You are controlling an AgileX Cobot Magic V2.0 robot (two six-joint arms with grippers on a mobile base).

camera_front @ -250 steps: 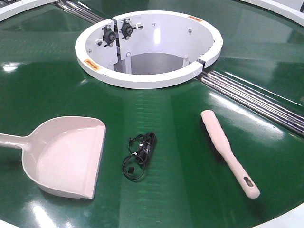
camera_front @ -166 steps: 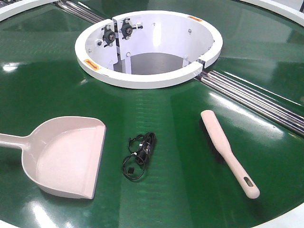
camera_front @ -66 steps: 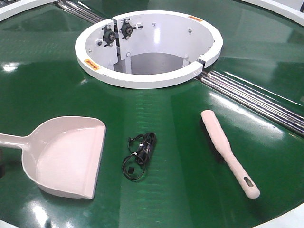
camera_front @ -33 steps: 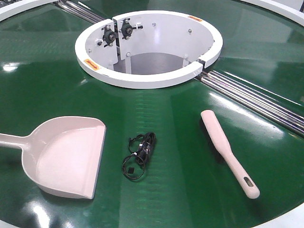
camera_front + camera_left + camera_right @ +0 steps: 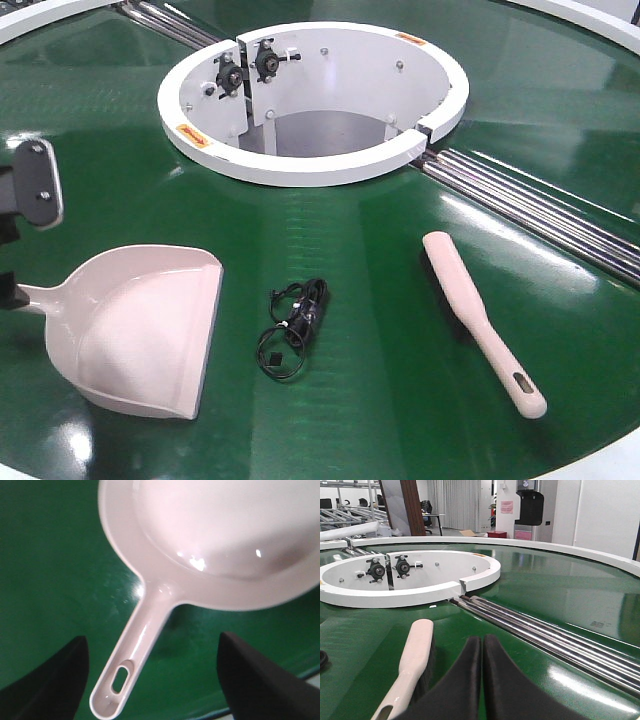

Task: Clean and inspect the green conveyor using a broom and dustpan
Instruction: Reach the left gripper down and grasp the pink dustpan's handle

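Observation:
The dustpan (image 5: 140, 325) lies on the green conveyor (image 5: 360, 250) at the front left, mouth towards the right. My left gripper (image 5: 25, 240) is open at the left edge, its fingers (image 5: 38, 185) on either side of the dustpan's handle. In the left wrist view the handle (image 5: 137, 645) runs between the two dark fingers (image 5: 47, 680), untouched. The broom (image 5: 480, 320) lies at the front right. My right gripper (image 5: 481, 647) is shut and empty, just right of the broom (image 5: 412, 662); it does not show in the front view.
A black tangle of cable (image 5: 290, 325) lies between the dustpan and the broom. The large white ring opening (image 5: 310, 160) stands behind them. Metal rollers (image 5: 540, 210) run off to the right, also in the right wrist view (image 5: 535, 630).
My left gripper has come into the front view at the left edge and now stands over the dustpan's handle. The dustpan, broom and cable have not moved.

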